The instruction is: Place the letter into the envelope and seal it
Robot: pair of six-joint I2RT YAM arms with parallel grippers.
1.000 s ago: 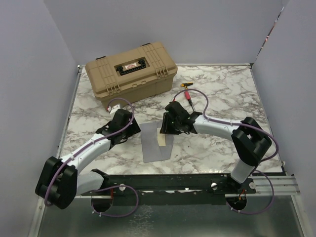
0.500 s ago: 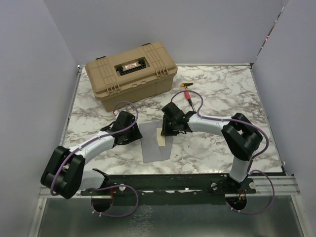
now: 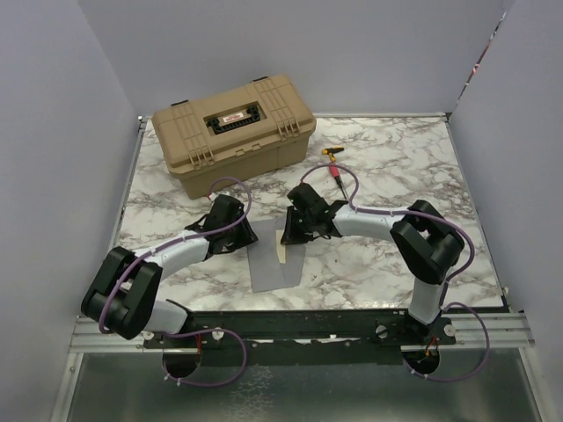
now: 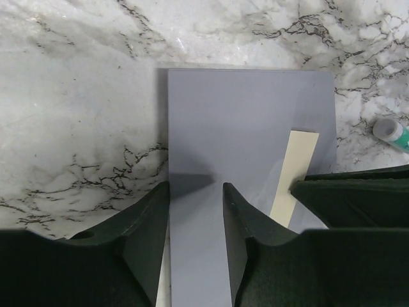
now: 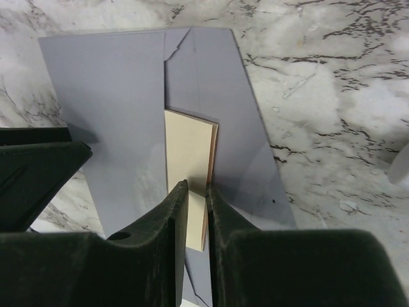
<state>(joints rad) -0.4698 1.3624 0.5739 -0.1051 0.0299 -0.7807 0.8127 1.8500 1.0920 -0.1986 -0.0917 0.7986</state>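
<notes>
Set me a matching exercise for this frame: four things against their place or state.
Things:
1. letter
2. envelope
3. tan case
4. left gripper

States:
A. open, above the envelope's edge
B. pinched by the right gripper
C. flat on the marble table
D. lid down, at the table's far left

Pairs: 1-B, 2-C, 3-D, 4-A

envelope [image 5: 108, 96] 1 | letter [image 5: 188, 144] 1 | case [image 3: 233, 132] 1 | tool [image 3: 333, 169] 1 | left pincer [image 4: 195, 188], right pincer [image 5: 196, 188]: 2

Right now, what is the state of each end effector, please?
Left end effector: open over the envelope, holding nothing.
Right end effector: closed on the letter.
</notes>
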